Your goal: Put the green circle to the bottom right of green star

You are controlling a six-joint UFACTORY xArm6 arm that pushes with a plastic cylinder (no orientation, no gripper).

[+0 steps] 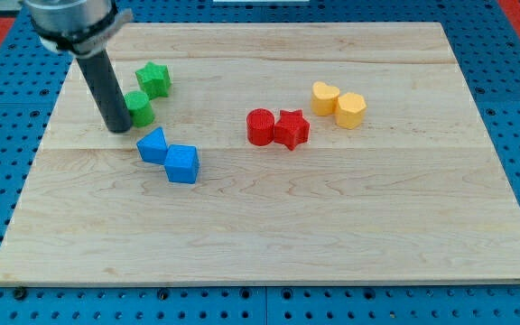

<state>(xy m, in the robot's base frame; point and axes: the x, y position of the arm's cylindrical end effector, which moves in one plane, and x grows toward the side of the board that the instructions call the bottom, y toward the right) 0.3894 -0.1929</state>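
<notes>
The green star (154,78) lies at the board's upper left. The green circle (139,107) sits just below and slightly left of the star, nearly touching it. My tip (117,128) stands at the circle's left side, touching or almost touching it; the dark rod hides part of the circle's left edge.
Two blue blocks (153,144) (182,163) lie just below and to the right of the tip. A red circle (261,126) and red star (291,128) touch near the middle. Two yellow blocks (325,97) (351,109) lie upper right. The wooden board (332,226) sits on blue pegboard.
</notes>
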